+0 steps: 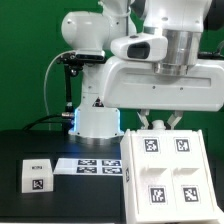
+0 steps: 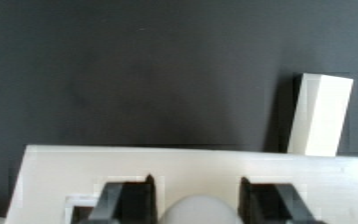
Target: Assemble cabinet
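The cabinet box [image 1: 168, 178], large, white and carrying several square tags on its face, fills the exterior view's lower right. My gripper [image 1: 164, 122] is at the box's far edge. In the wrist view the box [image 2: 194, 165] runs under my dark fingers [image 2: 126, 200], which stand on either side of a rounded white part of it [image 2: 202, 210] and look closed on it. A small white cabinet panel with two tags [image 1: 35, 178] stands at the exterior view's lower left. A narrow white panel [image 2: 323, 112] shows on the black table in the wrist view.
The marker board [image 1: 95, 165] lies flat between the small panel and the cabinet box. The robot base [image 1: 97, 120] stands behind it, with a black post and cables [image 1: 68, 85] at the exterior view's left. The table [image 2: 140, 80] is black.
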{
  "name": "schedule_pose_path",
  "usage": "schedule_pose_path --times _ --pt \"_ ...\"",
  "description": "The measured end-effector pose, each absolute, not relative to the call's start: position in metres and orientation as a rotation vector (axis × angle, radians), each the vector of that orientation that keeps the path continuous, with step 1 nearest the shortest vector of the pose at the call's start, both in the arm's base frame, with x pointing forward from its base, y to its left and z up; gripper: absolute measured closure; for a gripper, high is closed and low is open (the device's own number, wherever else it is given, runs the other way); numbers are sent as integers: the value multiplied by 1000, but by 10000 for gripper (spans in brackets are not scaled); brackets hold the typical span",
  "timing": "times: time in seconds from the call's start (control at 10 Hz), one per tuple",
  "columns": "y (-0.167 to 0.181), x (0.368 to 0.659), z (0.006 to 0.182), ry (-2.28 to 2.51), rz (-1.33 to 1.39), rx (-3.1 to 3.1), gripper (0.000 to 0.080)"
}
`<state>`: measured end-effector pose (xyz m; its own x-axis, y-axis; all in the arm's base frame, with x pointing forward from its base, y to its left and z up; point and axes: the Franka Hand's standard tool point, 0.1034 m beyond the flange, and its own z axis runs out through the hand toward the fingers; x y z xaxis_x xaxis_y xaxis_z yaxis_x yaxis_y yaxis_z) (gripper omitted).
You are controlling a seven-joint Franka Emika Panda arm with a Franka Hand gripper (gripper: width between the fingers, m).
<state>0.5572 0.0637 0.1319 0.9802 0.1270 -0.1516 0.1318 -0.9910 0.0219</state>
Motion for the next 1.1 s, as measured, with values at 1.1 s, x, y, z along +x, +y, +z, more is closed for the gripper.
schedule_pose_path --times 1.1 --pt "76 578 138 118 -448 3054 583"
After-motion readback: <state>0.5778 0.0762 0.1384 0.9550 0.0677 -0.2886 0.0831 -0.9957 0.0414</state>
